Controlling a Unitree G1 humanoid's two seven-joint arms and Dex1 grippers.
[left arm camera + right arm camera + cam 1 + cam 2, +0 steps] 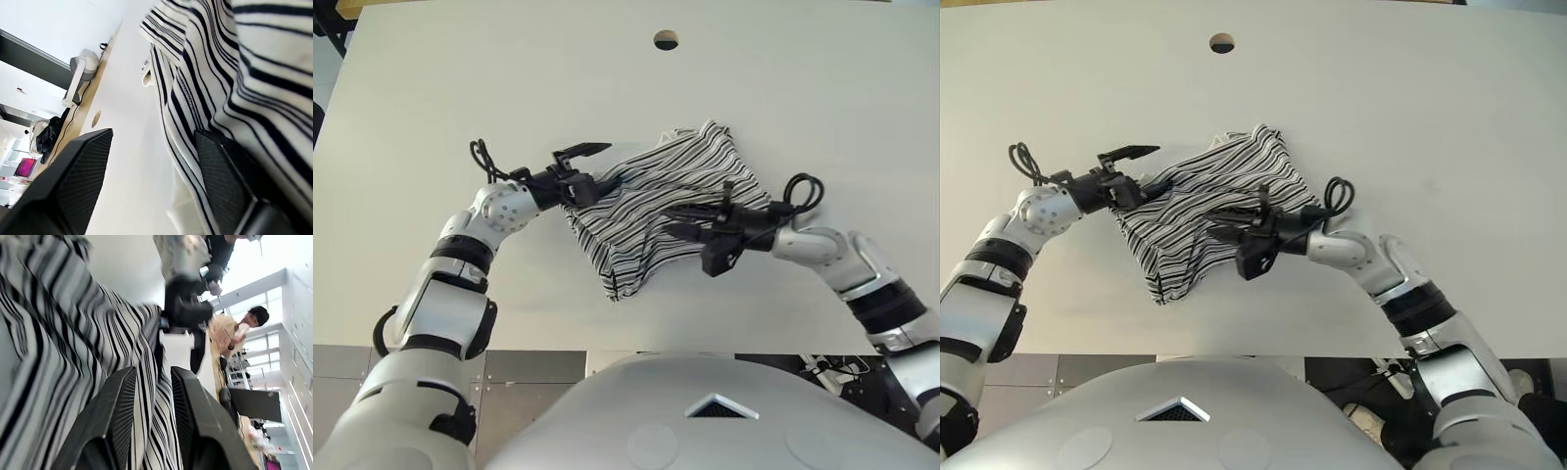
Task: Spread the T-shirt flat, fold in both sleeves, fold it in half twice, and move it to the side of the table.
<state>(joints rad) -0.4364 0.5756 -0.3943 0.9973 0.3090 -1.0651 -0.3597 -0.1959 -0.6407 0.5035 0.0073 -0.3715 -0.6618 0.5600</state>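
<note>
Left claw (593, 167) is spread wide at the left edge of the T-shirt (641, 201). Its upper finger sticks out over bare worktop (783, 98), and in the left wrist view the lower finger (222, 183) has striped cloth lying right against it. The shirt lies roughly spread out around the middle of the worktop, with wrinkles. The right claw (672, 219) comes in from the shirt's right side, over the fabric. It's pinched down narrow, with striped cloth beneath the empty gap between its fingers (115, 423).
</note>
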